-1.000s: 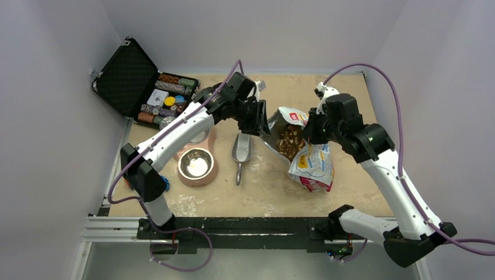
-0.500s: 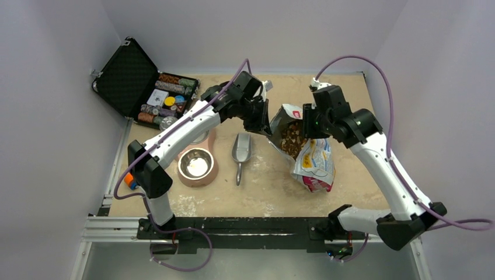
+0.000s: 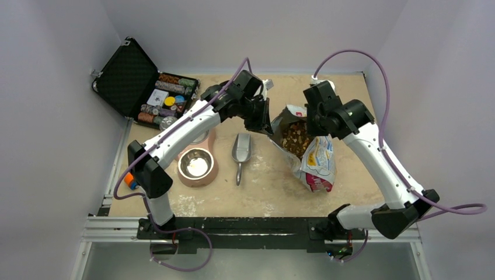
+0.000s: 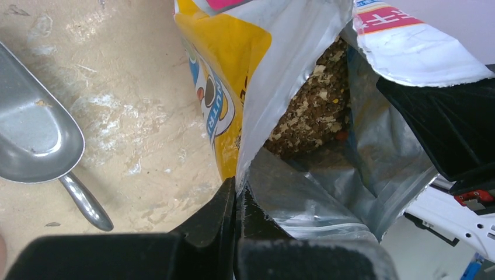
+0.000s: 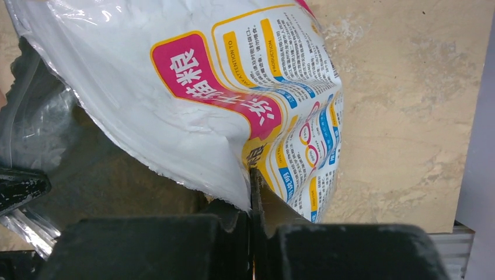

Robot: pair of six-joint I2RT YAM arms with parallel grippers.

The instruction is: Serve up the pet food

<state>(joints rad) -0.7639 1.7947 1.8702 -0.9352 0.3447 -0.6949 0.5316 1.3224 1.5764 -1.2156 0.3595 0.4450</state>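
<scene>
Scuffed beige tabletop (image 3: 274, 189) between plain pale lavender walls (image 3: 46, 146)

One bag (image 3: 315, 166) is counted on the tabletop (image 3: 262, 186), its kibble (image 3: 295, 135) too many to number. Just left of the bag, one scoop (image 3: 240, 150) is seen. Farther left, one feeder (image 3: 212, 173) is found, with one bowl (image 3: 197, 164) in full view and a second largely hidden. Far left of the bag, one case (image 3: 125, 76) lies open, its chips (image 3: 169, 87) too small to be counted.
</scene>
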